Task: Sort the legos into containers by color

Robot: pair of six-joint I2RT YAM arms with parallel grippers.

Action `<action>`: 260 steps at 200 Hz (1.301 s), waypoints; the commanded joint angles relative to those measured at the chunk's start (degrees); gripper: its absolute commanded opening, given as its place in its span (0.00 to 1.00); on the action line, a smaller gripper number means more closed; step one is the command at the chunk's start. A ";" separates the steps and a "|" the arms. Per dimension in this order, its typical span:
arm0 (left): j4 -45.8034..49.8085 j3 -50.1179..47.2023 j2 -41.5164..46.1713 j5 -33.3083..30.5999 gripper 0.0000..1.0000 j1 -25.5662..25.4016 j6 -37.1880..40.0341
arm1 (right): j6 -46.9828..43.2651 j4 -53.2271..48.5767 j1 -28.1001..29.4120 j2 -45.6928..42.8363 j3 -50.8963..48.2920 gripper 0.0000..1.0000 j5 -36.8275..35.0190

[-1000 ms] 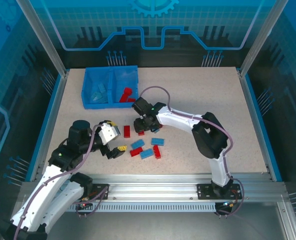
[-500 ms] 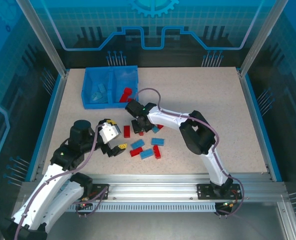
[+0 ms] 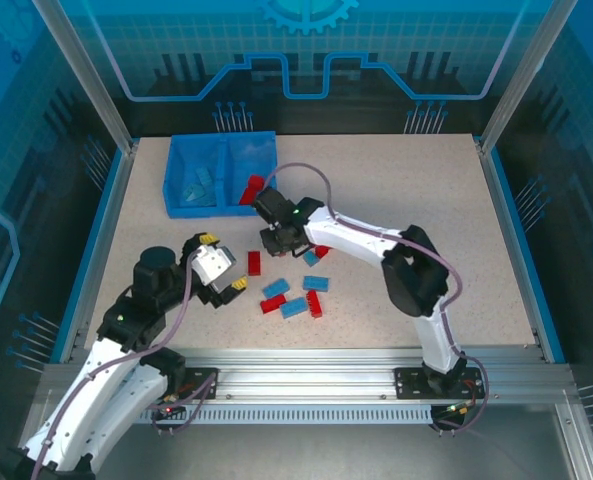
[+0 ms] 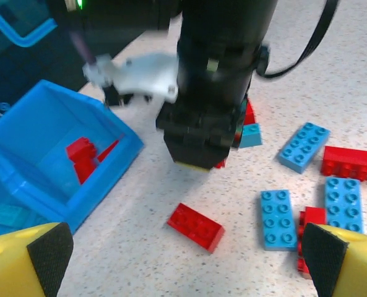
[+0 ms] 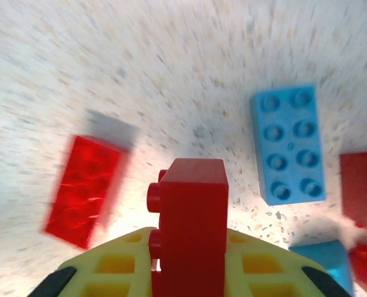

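The left gripper (image 3: pixel 224 262) hangs with jaws spread wide and empty. The right compartment (image 3: pixel 254 160) of the bin (image 3: pixel 219 212), with red inside, lies just far-left of the right gripper (image 3: pixel 277 240), which clamps a red brick (image 5: pixel 192 223), long axis along its fingers; the right arm is nearer

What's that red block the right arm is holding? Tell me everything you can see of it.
The red brick is a small, glossy plastic block with round studs on one side, which faces left in the right wrist view. It stands on end, pinched between the yellow fingers of the right end effector. Nothing else seems to touch it. The speckled table looks blurred behind it, so it appears to hang clear of the surface.
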State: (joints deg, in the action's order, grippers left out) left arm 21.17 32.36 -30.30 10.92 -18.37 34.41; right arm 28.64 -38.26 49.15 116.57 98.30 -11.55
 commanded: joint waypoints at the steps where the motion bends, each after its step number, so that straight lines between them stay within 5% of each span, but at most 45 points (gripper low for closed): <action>1: -4.05 -1.64 3.22 -6.11 0.99 0.66 -1.69 | -4.80 7.63 0.72 -6.23 0.20 0.19 0.90; 52: -5.78 -2.83 5.21 -15.64 0.99 3.68 -3.82 | -9.93 13.74 -1.55 4.97 15.08 0.19 -4.87; 120: -6.51 -3.31 5.74 -15.80 0.99 4.66 -4.88 | -16.36 5.03 -2.79 35.72 55.75 0.20 -11.34; 141: -7.65 -3.79 5.30 -15.11 0.99 4.66 -4.71 | -16.94 6.25 -3.39 40.04 60.77 0.22 -8.81; 189: -8.93 -3.79 3.68 -13.31 0.99 4.74 -4.66 | -14.50 8.30 -4.59 39.14 60.61 0.49 -1.83; 231: -9.91 -3.09 2.27 -14.40 0.99 5.34 -8.84 | -15.50 -0.86 -4.63 29.59 58.18 0.48 -0.01; 260: -11.53 -1.97 -1.60 -15.89 0.99 5.95 -14.13 | -17.21 -5.38 -4.67 12.50 41.96 0.52 4.75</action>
State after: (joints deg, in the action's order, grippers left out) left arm 12.75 29.04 -29.28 -3.68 -13.21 26.13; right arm 13.50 -38.39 44.58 146.12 149.47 -11.99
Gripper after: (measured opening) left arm 0.987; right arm 0.494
